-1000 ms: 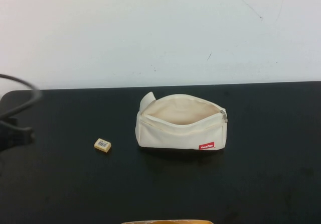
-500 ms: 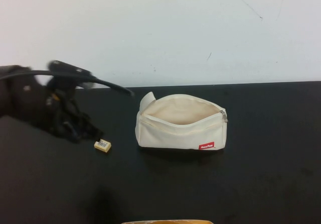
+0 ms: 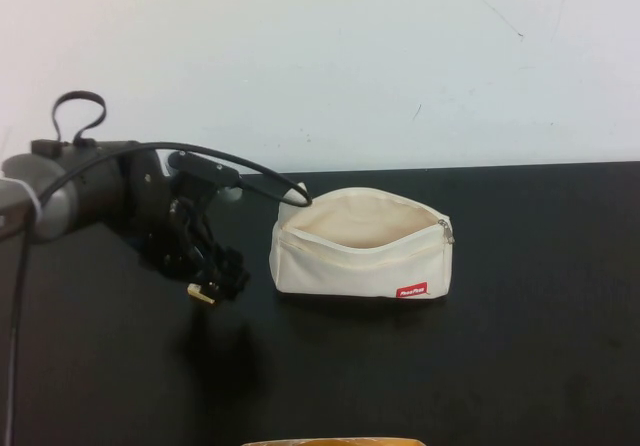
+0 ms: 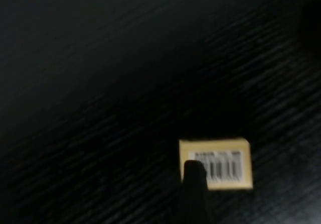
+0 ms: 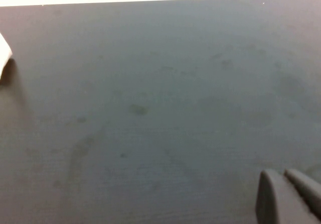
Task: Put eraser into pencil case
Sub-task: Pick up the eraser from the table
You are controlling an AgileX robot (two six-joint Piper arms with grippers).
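The eraser (image 3: pixel 204 293), a tiny pale yellow block with a barcode label, lies on the black table (image 3: pixel 520 366) to the left of the pencil case. The pencil case (image 3: pixel 360 248) is a cream-white pouch with a red label, and it stands unzipped with its mouth open upward. My left gripper (image 3: pixel 213 279) is down at the eraser and open. In the left wrist view one dark fingertip (image 4: pixel 193 181) overlaps the eraser's (image 4: pixel 220 161) labelled top; the other fingertip is out of frame. My right gripper (image 5: pixel 287 180) is shut and empty over bare table, out of the high view.
The left arm and its cable (image 3: pixel 110 191) reach in from the left edge. A yellowish object (image 3: pixel 330 442) shows at the near edge of the table. A white wall (image 3: pixel 320 56) stands behind the table. A white edge (image 5: pixel 4 58) shows at the side of the right wrist view.
My left arm has swung in from the left and come down, so its gripper now sits at the eraser. The eraser and the pencil case have not moved.
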